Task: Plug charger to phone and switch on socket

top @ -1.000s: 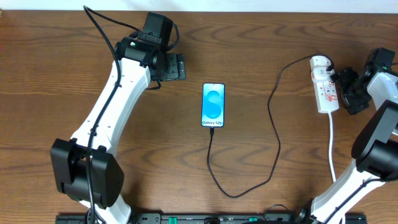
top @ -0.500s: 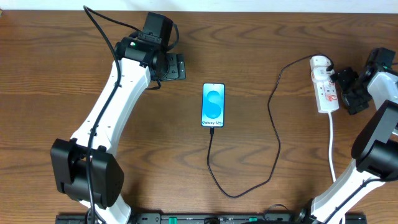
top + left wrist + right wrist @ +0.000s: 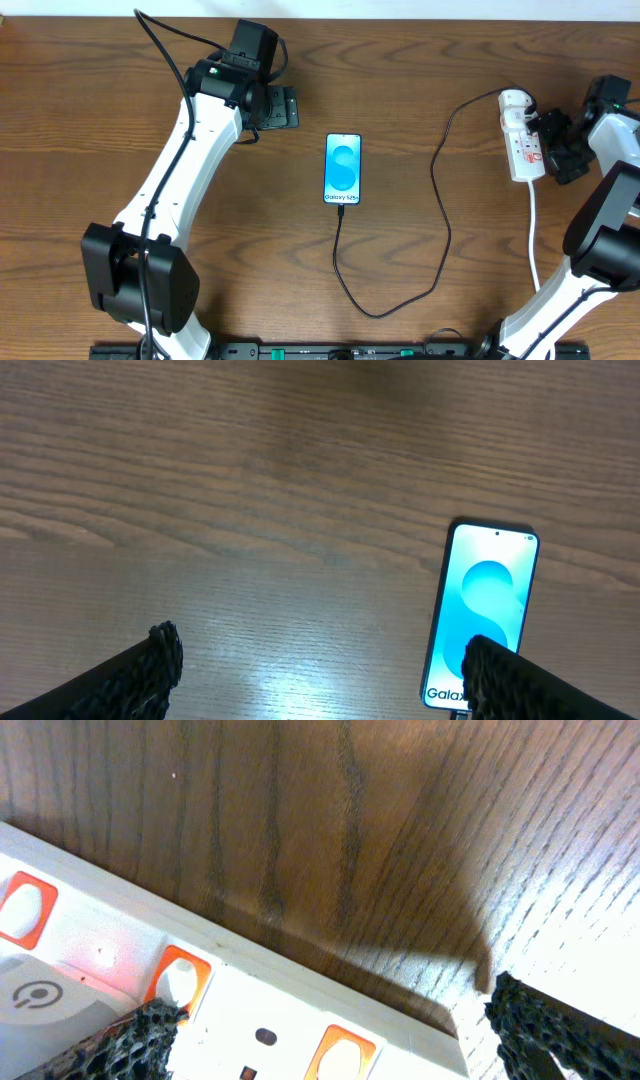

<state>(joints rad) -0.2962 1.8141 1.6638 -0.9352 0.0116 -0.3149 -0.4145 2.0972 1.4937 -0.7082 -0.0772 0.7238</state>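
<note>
- The left gripper [image 3: 272, 106] is hanging in the upper left of the overhead frame. Its jaws are standing wide apart and gripping nothing. Its wrist view is showing bare wooden table [image 3: 250, 480], with the phone at the right by one finger.
- The phone [image 3: 342, 168] is lying flat at frame centre, just right of and below that gripper. Its screen is facing up and glowing, and its long axis is running top to bottom.
- The charger [image 3: 447, 225] is leaving the phone's bottom edge, looping toward the lower centre, then climbing right to the top end of the socket. Judging from the overhead view, its tip is sitting seated in the phone.
- The socket [image 3: 522, 140] is lying at the upper right with its long axis running top to bottom. Its rounded end is pointing up and its white cord is trailing down.
- The right gripper [image 3: 556, 146] is sitting just right of the socket, facing left toward it, with its jaws spread wide and empty. Its wrist view is showing the orange-red switches [image 3: 178, 978] close beneath, at lower left.
- Judgement: the switching step is turning on this one relation. The socket is lying immediately left of the right gripper, so the right arm is far nearer. The left gripper is sitting well apart, beyond the phone.
</note>
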